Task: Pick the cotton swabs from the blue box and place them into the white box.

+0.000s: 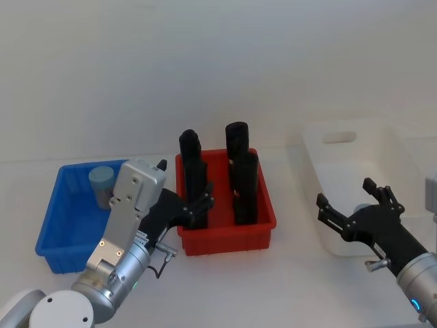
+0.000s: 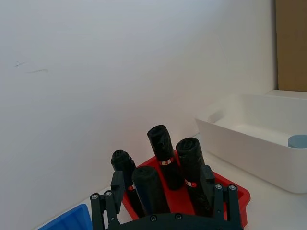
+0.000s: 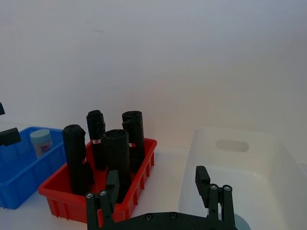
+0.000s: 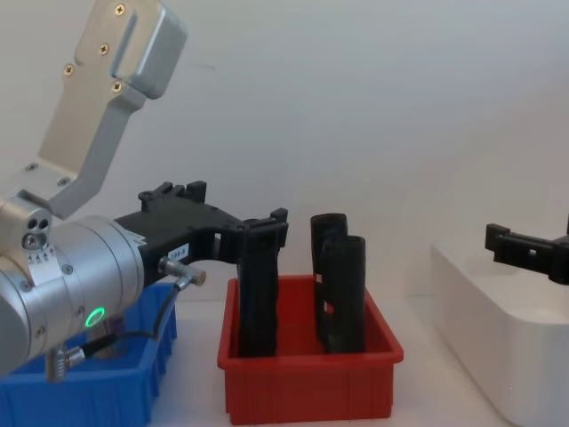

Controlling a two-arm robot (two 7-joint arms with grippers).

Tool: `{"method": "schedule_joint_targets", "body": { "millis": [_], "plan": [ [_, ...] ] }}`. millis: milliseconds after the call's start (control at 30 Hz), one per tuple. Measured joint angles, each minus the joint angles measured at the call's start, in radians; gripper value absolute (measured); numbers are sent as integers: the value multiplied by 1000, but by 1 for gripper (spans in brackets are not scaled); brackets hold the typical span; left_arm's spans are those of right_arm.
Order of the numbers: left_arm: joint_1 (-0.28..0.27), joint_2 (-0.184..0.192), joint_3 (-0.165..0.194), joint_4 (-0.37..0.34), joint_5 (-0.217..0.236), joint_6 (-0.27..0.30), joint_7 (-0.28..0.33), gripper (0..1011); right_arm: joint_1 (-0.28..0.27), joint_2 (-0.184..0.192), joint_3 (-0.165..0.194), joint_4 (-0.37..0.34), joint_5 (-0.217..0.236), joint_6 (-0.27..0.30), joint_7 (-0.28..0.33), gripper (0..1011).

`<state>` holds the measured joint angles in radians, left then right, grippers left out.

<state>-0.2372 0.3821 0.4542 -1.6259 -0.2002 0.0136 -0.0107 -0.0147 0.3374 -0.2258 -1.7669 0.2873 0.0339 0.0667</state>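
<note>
Far left on the worktop point(image 1: 293, 280), the blue box point(image 1: 61, 229) — one tub of cotton swabs point(image 1: 102, 184) upright inside, against the far wall and toward the right-hand end, pale lid up, blue-and-white label facing out.

Next along, the left gripper point(image 1: 201, 203), held out from a silver wrist above the blue box's right end, tips over the left wall of the red bin point(image 1: 225, 236). Fingers point(image 2: 116, 184) spread wide, nothing between them; close by the nearer left roll in the chest view.

Mid-worktop, that red bin, a small gap away from both the blue box and the white one. Four black rolls point(image 1: 246, 188) standing upright in it, two toward the far wall and two nearer, all taller than the bin's rim, some with a small red-and-white band.

Then bare worktop, and the right gripper point(image 1: 348, 199) above the near left part of the white box point(image 1: 328, 147). Released — both fingers splayed, empty.

Far right, the white box itself, smooth-walled, a handle recess in its far end. Inside, a pale grey-blue round top point(image 2: 297, 141) showing just above the wall in the left wrist view, probably the lid of a second swab tub, under the right gripper.
</note>
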Motion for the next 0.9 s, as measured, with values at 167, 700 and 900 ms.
{"method": "schedule_joint_targets", "body": {
  "millis": [167, 700, 900],
  "plan": [
    [0, 0, 0, 0, 0, 0, 0, 1004, 0, 0, 0, 0, 0, 0, 0, 1002],
    [0, 0, 0, 0, 0, 0, 0, 1004, 0, 0, 0, 0, 0, 0, 0, 1002],
    [0, 0, 0, 0, 0, 0, 0, 1004, 0, 0, 0, 0, 0, 0, 0, 1002]
  ]
}}
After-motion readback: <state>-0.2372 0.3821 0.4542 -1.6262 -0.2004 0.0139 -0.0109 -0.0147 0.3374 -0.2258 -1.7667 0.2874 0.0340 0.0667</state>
